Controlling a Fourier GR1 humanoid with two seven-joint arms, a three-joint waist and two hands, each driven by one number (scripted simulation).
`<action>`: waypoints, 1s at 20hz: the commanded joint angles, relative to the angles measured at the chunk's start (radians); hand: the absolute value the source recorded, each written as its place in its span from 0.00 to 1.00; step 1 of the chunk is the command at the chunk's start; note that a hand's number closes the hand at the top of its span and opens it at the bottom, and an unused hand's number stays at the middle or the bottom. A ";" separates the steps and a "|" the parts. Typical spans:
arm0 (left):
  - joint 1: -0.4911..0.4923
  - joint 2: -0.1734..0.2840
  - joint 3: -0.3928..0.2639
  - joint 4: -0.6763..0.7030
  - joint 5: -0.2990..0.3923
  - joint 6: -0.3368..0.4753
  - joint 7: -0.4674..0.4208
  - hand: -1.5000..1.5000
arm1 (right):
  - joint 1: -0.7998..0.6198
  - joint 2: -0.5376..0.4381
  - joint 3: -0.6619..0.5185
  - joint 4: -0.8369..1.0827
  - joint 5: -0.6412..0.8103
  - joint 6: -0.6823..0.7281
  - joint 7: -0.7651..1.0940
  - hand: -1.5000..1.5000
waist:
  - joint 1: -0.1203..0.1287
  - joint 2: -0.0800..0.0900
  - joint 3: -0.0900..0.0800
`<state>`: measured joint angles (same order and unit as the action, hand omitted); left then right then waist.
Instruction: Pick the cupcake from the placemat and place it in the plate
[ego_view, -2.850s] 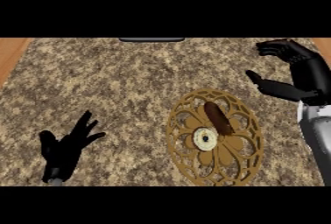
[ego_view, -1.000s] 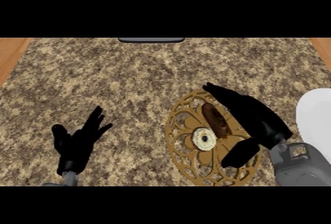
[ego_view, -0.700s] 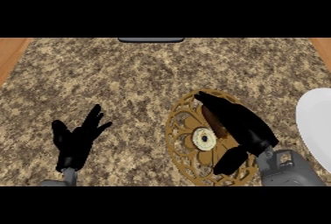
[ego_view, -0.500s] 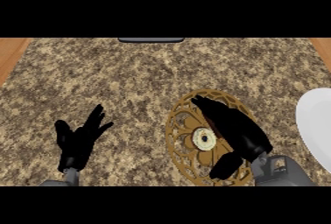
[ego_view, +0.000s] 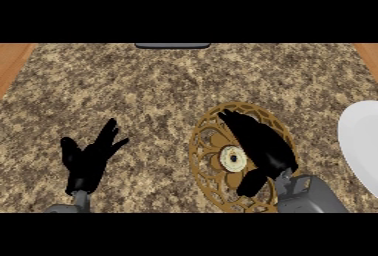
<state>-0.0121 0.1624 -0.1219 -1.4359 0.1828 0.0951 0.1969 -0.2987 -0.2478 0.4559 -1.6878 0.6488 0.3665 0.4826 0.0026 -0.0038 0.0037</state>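
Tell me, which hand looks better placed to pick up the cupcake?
The right hand: it lies over the placemat, close beside the cupcake. The left hand rests open over bare counter, well away from it.

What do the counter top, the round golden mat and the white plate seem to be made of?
The counter looks like polished speckled granite, going by its brown and tan mottling. The placemat seems to be woven wicker or cut metal, with golden openwork loops. The plate looks like glazed ceramic, smooth plain white, though only part of it shows.
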 joint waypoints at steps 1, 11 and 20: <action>0.059 -0.009 0.005 0.034 -0.005 -0.037 -0.040 0.50 | 0.005 0.011 -0.036 -0.009 0.009 0.062 -0.006 0.00 | -0.001 0.003 -0.004; -0.024 -0.014 0.034 0.055 -0.031 -0.016 0.025 0.50 | -0.031 0.013 0.018 0.201 0.140 0.029 -0.185 1.00 | -0.001 0.005 -0.004; -0.005 -0.047 0.048 0.046 -0.048 -0.033 0.010 0.50 | -0.002 0.034 -0.025 0.194 0.266 -0.033 -0.282 1.00 | -0.002 0.004 -0.004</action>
<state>0.0042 0.1301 -0.0916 -1.4455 0.1316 0.0742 0.2055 -0.3207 -0.1985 0.4602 -1.5033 0.8830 0.3342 0.2471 0.0044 -0.0111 0.0015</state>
